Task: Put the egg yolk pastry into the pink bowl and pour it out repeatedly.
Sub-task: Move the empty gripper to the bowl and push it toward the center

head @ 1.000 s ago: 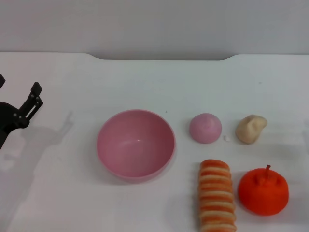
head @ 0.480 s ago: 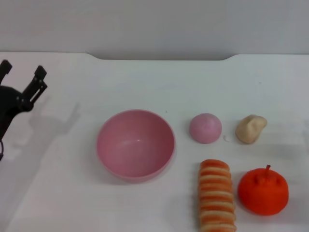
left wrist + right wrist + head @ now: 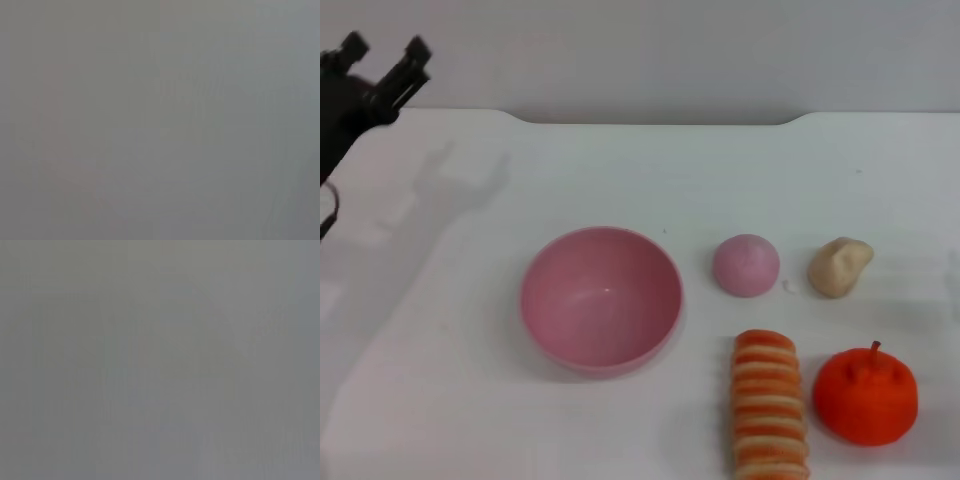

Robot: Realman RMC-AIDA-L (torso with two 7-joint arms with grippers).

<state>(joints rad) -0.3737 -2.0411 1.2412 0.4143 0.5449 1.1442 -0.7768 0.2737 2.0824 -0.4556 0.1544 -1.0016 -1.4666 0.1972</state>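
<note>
One left tool (image 3: pixel 386 52), open-fingered, hovers far from pink bowl (image 3: pixel 601 298).

Only one part of the robot shows, at the upper left of the head view: the black left gripper (image 3: pixel 385 55), matte and angular, made of flat linked bars. Its two slim fingers (image 3: pixel 415 55) end in small squared, blocky tips with a clear gap between them. Behind them the black body widens into a darker, bulkier mass that runs off the left edge of the frame. A thin dark cable (image 3: pixel 328 215) curves down along that edge below it. Both wrist views are a uniform grey and show no part of the robot.
</note>
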